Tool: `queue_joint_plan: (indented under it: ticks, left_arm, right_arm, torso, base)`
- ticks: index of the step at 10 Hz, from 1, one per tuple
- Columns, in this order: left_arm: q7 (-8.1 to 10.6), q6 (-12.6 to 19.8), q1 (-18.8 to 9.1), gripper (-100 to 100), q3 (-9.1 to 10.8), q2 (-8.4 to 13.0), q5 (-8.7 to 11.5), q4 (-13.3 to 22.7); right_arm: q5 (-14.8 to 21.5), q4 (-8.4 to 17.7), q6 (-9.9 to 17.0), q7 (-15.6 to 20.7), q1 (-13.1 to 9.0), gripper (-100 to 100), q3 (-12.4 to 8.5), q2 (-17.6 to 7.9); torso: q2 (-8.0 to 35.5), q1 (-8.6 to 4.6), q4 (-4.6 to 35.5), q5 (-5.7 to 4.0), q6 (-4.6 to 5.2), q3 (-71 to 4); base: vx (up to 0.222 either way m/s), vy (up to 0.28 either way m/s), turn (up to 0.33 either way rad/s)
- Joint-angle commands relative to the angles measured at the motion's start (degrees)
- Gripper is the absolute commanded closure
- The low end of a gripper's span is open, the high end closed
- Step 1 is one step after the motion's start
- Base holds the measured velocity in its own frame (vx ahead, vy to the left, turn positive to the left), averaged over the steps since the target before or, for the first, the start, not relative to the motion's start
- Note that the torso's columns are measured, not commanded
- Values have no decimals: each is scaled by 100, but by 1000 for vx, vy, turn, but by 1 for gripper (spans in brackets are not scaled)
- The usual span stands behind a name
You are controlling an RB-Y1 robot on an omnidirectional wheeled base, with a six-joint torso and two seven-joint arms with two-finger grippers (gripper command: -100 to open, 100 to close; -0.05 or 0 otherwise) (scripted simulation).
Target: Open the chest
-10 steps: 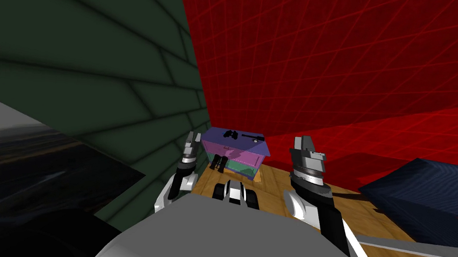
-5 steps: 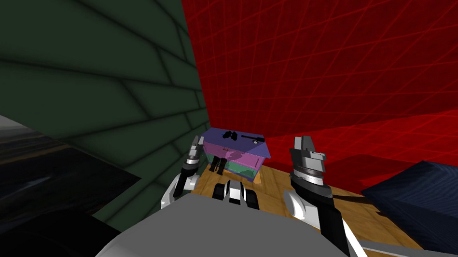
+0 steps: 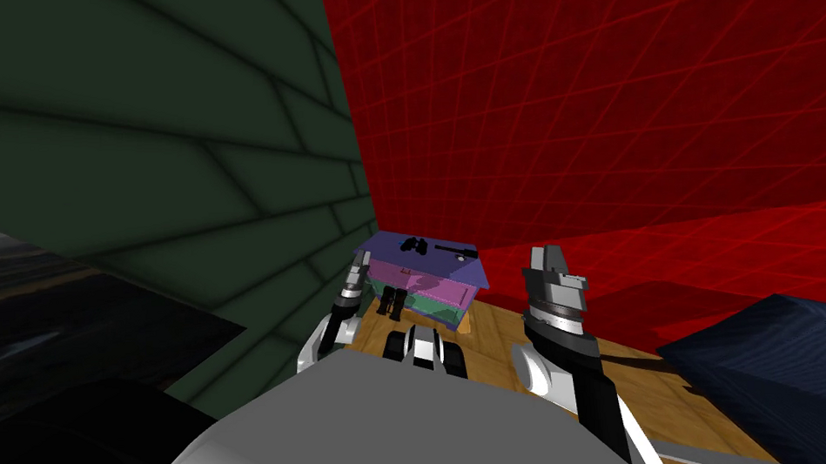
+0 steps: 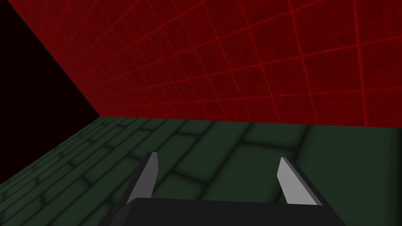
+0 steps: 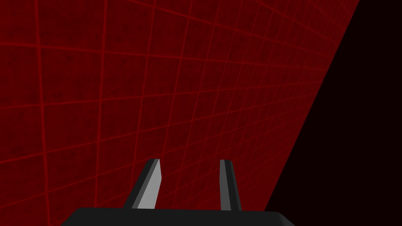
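Observation:
The chest (image 3: 422, 281) stands in the corner where a dark green wall meets a red gridded wall. It has a blue-purple lid, lying down flat, over a pink band and a green band, with small black fittings on the lid and at the front. My left gripper (image 3: 358, 260) is raised right beside the chest's left end, and in its wrist view the left gripper (image 4: 218, 157) is open with nothing between its fingers. My right gripper (image 3: 550, 256) is held up to the right of the chest, apart from it. There the right gripper (image 5: 190, 161) stands open more narrowly, also holding nothing.
The chest rests on a wooden floor (image 3: 503, 330). A dark blue block (image 3: 774, 349) lies at the right. The green wall (image 3: 183, 191) runs close along my left, with a black area (image 3: 50, 345) below it.
My left gripper has moved right, from a short way off to just beside the chest's left end. The right arm has stayed put. The head view has shifted slightly.

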Motion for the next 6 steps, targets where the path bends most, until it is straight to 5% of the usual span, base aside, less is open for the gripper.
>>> queue_joint_plan:
  ticks: [1, 6]
  left_arm:
    - [-57, -265, -87, -100, -29, 8, -70, 462]
    - [-122, -552, -228, -100, -57, 18, -154, 1246]
  right_arm:
    - [0, 0, 0, 0, 0, 0, 0, 0]
    - [0, 0, 0, 0, 0, 0, 0, 0]
  torso:
    - [-4, -2, -1, 0, 0, -2]
    - [0, 0, 0, 0, 0, 0]
  base:
    - [48, -9, -3]
    - [36, -10, -1]
